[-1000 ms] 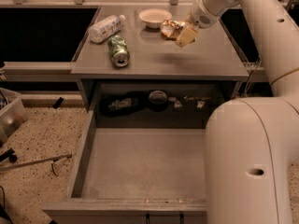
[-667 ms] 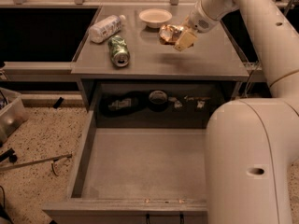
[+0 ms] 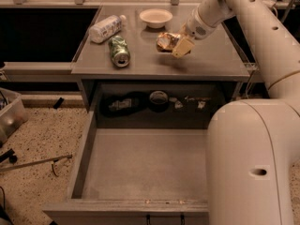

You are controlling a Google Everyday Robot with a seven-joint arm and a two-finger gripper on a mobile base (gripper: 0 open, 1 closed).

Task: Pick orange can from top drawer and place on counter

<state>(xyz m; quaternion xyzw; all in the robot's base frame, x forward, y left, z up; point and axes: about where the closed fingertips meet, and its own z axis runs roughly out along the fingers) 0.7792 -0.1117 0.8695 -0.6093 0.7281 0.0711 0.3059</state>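
one gripper [image 3: 176, 44] over counter [image 3: 211, 60]; clasps can [image 3: 165, 41]

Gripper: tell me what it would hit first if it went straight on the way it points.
Probably the counter: the gripper, holding the orange can, points down and left at bare surface right of the green can. Its height above is unclear.

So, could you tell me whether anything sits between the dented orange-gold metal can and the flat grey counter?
Nothing visible: the gripper holds the dented orange-gold metal can over bare flat grey counter.
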